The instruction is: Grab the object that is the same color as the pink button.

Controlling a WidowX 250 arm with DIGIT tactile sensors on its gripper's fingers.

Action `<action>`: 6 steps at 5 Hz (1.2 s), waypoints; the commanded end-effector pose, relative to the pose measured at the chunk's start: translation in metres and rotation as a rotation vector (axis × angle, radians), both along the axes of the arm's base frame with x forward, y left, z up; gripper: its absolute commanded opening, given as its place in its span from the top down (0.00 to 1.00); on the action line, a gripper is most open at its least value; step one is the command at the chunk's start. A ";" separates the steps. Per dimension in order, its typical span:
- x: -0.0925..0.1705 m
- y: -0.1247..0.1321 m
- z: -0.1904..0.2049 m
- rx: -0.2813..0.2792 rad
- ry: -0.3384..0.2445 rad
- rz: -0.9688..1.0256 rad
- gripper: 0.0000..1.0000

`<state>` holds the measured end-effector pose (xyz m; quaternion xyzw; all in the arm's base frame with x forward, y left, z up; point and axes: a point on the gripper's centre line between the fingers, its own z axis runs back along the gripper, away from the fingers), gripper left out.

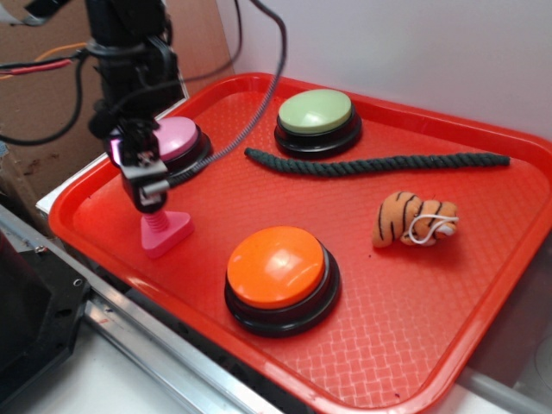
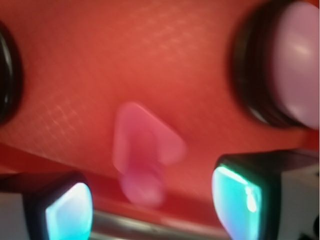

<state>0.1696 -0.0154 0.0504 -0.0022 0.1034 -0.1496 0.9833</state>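
Observation:
The small pink toy bolt (image 1: 165, 231) stands on its flat triangular base near the left front of the red tray (image 1: 414, 345), ribbed shaft up. In the wrist view the bolt (image 2: 142, 155) is blurred, centred between and just beyond the two fingers. My gripper (image 1: 152, 200) hangs directly over the bolt's shaft, its tip at or just above the shaft's top; whether it touches is unclear. Its jaws stand open with nothing between them (image 2: 152, 205). The pink button (image 1: 177, 138) sits behind the gripper, partly hidden by it, and shows at the wrist view's upper right (image 2: 295, 60).
An orange dome button (image 1: 280, 267) sits at the tray's front middle, a light green one (image 1: 316, 112) at the back. A dark rope (image 1: 371, 162) lies across the tray, and a striped orange plush toy (image 1: 414, 219) is at the right. A metal rail (image 1: 138, 336) runs along the front.

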 end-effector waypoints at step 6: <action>0.000 0.043 0.043 -0.005 0.034 0.184 1.00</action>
